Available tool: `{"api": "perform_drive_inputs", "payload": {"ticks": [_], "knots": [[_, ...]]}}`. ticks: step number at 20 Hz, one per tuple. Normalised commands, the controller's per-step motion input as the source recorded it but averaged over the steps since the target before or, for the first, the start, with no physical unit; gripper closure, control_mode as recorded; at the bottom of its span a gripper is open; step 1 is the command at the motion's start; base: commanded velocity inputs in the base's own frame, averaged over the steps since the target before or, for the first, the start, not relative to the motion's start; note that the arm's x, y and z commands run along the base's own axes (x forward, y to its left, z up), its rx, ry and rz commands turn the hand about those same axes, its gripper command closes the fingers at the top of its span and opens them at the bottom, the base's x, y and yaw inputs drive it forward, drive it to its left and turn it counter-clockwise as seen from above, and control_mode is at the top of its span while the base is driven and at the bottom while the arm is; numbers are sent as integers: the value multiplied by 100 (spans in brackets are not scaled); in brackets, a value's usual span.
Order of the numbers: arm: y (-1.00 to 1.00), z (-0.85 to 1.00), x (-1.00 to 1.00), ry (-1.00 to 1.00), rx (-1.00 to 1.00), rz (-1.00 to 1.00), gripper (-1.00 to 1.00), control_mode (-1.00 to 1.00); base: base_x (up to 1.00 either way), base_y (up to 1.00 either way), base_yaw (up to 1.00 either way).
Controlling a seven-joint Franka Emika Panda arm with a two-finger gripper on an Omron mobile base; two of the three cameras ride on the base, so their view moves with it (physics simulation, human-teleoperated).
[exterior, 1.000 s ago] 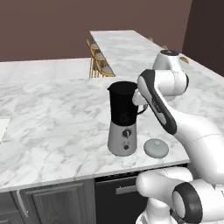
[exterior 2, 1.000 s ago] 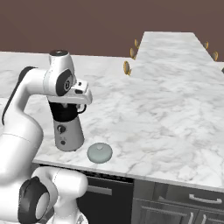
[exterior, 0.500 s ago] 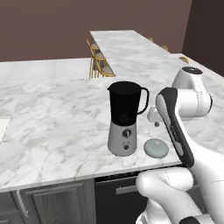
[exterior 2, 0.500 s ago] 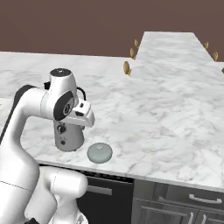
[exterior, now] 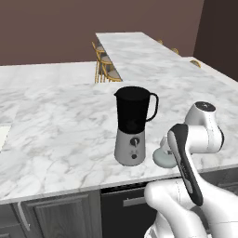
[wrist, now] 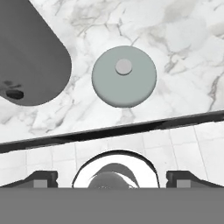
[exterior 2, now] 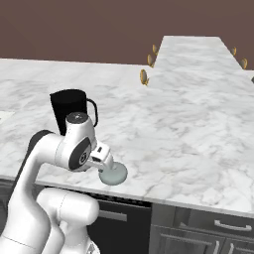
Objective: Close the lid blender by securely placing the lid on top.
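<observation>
The blender (exterior: 133, 125) stands on the marble counter with its black jar open at the top, on a silver base with a dial. Just to its right, the round grey-green lid (exterior: 162, 158) lies flat near the counter's front edge. In the hand view the lid (wrist: 124, 76) sits straight ahead with its centre knob up, and the blender's base (wrist: 30, 57) shows to the left. My gripper (wrist: 113, 178) hovers above the lid (exterior 2: 114, 174), open wide, with nothing between its fingers (wrist: 41, 178). From the right side the gripper (exterior 2: 104, 161) sits just over the lid.
The counter's front edge (wrist: 112, 131) runs right beside the lid, with tiled floor beyond it. A long marble island (exterior: 135, 51) with gold chairs (exterior: 104, 65) stretches away at the back. Dark cabinet fronts (exterior 2: 119, 216) lie under the counter.
The arm has swung down from beside the blender jar to right over the lid. The jaws have stayed wide open. The blender and lid have not moved.
</observation>
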Motion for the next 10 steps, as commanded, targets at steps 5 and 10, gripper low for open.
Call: {"api": "perform_drive_inputs", "payload": {"ticks": [5, 10], "knots": [[-43, -43, 29, 2, 2, 0, -100, -100, 0, 0, 0], [-14, -21, 46, 5, 0, 0, -100, -100, 0, 0, 0]]}}
